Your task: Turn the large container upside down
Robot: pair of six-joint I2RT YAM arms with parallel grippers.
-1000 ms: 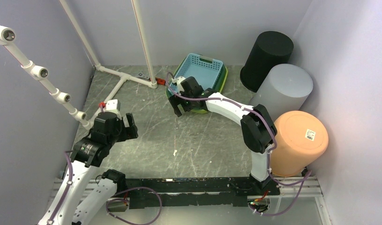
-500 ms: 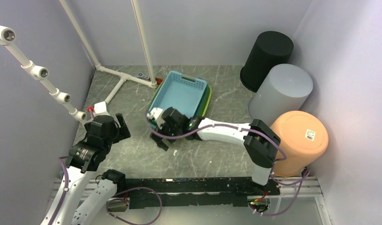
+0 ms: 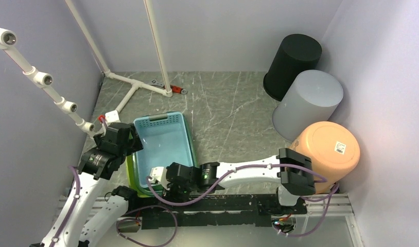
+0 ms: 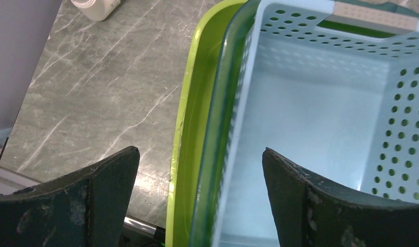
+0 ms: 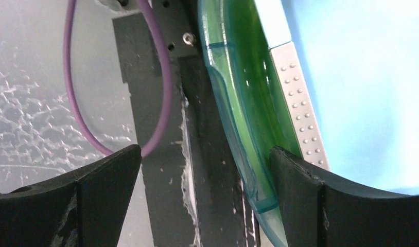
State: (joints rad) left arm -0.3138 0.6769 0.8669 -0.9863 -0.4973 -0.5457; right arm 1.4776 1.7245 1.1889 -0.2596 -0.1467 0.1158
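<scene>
Looking at the feed, I had the nested baskets (image 3: 163, 146) sitting upright at the near left of the table (image 3: 233, 113), the blue one tucked inside the green rims (image 4: 189, 123). My left gripper (image 4: 199, 154) was wide open, straddling the left rim and holding nothing. My right gripper (image 5: 205, 152) was open too, at the near rim over the black rail (image 5: 145, 92). My guess was one grip per side, so the flip wouldn't twist.

Lab booth with blank walls (image 3: 223, 36), pipe frame (image 3: 134, 88)
</scene>
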